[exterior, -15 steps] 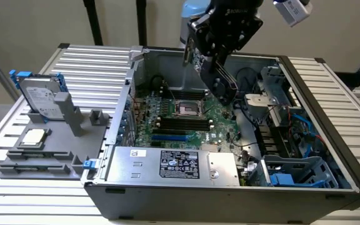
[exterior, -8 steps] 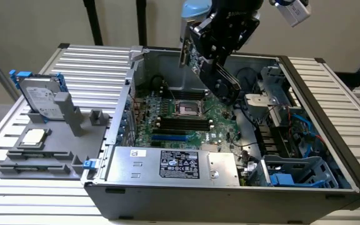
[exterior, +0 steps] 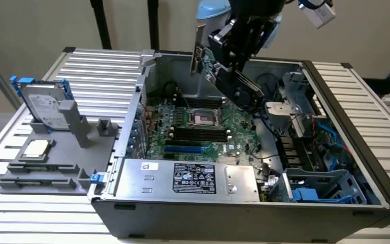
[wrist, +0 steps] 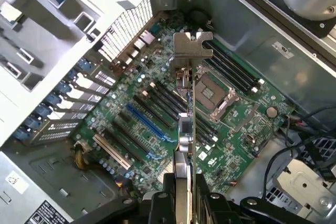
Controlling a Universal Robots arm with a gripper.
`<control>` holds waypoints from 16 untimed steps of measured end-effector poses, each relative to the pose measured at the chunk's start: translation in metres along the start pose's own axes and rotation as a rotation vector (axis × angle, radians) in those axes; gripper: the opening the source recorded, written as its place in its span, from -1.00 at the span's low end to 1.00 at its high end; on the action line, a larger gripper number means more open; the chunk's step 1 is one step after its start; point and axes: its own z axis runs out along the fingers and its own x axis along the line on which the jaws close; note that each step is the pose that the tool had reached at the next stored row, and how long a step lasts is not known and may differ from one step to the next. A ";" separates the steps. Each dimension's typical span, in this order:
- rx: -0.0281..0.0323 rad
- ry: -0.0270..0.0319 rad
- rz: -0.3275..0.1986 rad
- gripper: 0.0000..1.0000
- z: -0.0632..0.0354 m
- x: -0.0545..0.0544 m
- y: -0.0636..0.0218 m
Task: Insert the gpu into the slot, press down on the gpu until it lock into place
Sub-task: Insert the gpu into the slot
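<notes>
One tool (wrist: 185, 204) clamped on one gpu (wrist: 185, 129), edge-on over motherboard (wrist: 247, 116); one blue slot (wrist: 144, 121) unfilled.

Your gpu (wrist: 186, 129) is a thin dark card with a silver bracket at one end. It is held upright and edge-on in the air, well above the CPU socket (wrist: 218, 98). Your slot (wrist: 144, 121), a long narrow bright-blue strip, lies flat and unfilled on the green board near that socket.
</notes>
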 end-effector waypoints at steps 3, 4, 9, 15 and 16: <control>-0.0013 -0.0029 -0.052 -0.47 0.0015 0.000 -0.0001; -0.0018 -0.0039 -0.069 -0.47 0.0019 0.000 -0.0002; -0.0039 -0.0088 -0.153 -0.47 0.0043 0.000 -0.0004; -0.0065 -0.0148 -0.255 -0.47 0.0073 0.000 -0.0006; -0.0069 -0.0158 -0.272 -0.47 0.0078 0.000 -0.0006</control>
